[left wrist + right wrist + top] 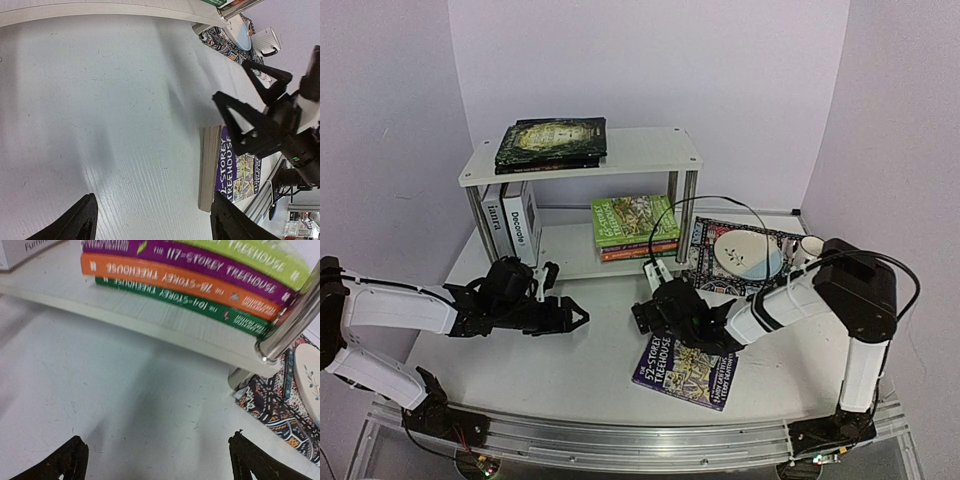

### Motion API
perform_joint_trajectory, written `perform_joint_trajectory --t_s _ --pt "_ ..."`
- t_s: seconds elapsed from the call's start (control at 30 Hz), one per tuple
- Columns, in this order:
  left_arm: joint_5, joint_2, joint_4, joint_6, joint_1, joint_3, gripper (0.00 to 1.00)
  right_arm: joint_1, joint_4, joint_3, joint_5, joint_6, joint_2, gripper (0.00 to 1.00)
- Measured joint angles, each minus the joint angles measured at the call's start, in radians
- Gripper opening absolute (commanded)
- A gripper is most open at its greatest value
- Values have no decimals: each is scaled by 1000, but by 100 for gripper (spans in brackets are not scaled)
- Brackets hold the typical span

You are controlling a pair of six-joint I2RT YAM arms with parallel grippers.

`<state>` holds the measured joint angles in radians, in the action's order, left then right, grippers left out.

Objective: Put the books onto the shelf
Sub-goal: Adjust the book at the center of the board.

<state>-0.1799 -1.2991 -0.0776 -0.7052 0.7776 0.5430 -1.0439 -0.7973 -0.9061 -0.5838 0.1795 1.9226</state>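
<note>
The white table [570, 375] carries the shelf [650, 150] at its far side. On the lower tier, two white hardbacks [510, 225] stand at the left and a Treehouse stack [635, 222] lies at the right. Dark books [552, 142] lie on top. A purple Treehouse book [685, 375] lies near, right of centre. By it is the right gripper [230, 79], jaws spread wide. The left gripper [154, 205], also spread, holds nothing.

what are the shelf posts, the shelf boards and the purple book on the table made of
Shelf posts: polished metal, probably chrome-plated, given the mirror-like reflections.
Shelf boards: matte white, likely laminated wood or plastic; cannot tell which.
Purple book: paper with a soft printed cover; stacked page edges show in the left wrist view.
</note>
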Motion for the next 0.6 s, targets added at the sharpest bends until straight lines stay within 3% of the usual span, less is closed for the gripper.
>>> perform_joint_trajectory --t_s 0.23,0.6 --pt "-16 -1 0 0 0 0 80 -2 140 44 3 74 -227 98" --pt "-112 -153 -9 2 38 84 84 -11 748 125 154 350 -513 98"
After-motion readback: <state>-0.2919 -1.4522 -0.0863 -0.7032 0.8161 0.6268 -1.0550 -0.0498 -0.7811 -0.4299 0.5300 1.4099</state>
